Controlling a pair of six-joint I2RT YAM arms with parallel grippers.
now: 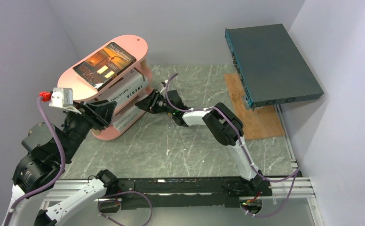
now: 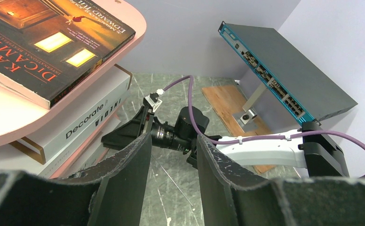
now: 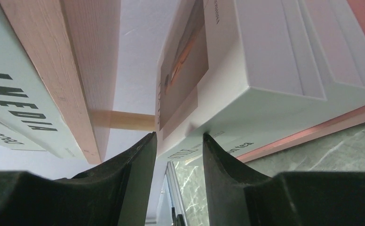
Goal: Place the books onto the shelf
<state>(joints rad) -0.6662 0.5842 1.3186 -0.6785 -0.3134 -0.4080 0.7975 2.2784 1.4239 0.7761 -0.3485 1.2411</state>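
**A:** What is being carried by the tabletop (image 1: 171,141)?

**B:** At the far right, a teal box (image 1: 274,61) is being held up at a tilt over a wooden board (image 1: 260,122). At the far left, the pink shelf (image 1: 138,44) is being kept upright.

**A:** Where are the books being kept?

**B:** Every book in view is being carried by the shelf. An orange-brown book (image 1: 106,63) is being borne flat on the top tier. White books (image 1: 124,92), one lettered "Decorate", are being stacked in the middle tier. Another white book (image 1: 126,117) is being held in the bottom tier.

**A:** And the fingers?

**B:** The left fingers (image 2: 129,169) are being held narrowly parted, with nothing between them, just beside the shelf's near side. The right fingers (image 3: 133,160) are being held narrowly apart as well, at a corner of the bottom-tier book. Whether that book is being touched cannot be told.
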